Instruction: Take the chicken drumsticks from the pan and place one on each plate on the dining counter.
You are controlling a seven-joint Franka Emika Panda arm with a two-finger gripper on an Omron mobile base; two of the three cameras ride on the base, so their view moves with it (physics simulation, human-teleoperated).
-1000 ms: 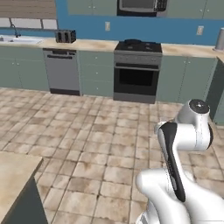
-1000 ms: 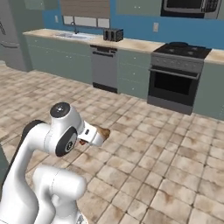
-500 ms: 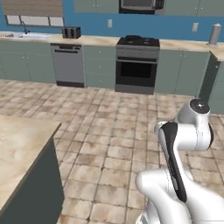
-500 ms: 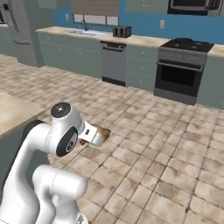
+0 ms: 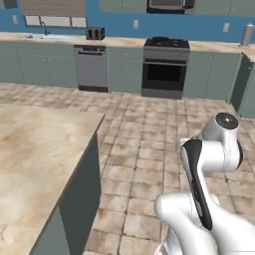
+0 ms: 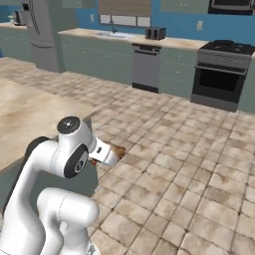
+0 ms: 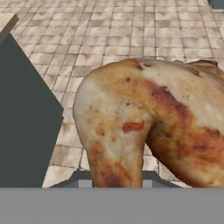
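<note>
While a chicken drumstick (image 7: pixel 148 127) is clamped between the jaws of the gripper (image 6: pixel 113 152), it is held above the tiled floor (image 6: pixel 199 189). Just beside the gripper, the corner of the dining counter (image 5: pixel 35 154) is seen. Far ahead, a stove (image 5: pixel 166 67) and dishwasher (image 5: pixel 91 67) are set along the wall.

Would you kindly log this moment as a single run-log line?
phase: carrying | jaws: shut on chicken drumstick | dining counter: alongside, left of arm | plates: none seen | stove: far wall
</note>
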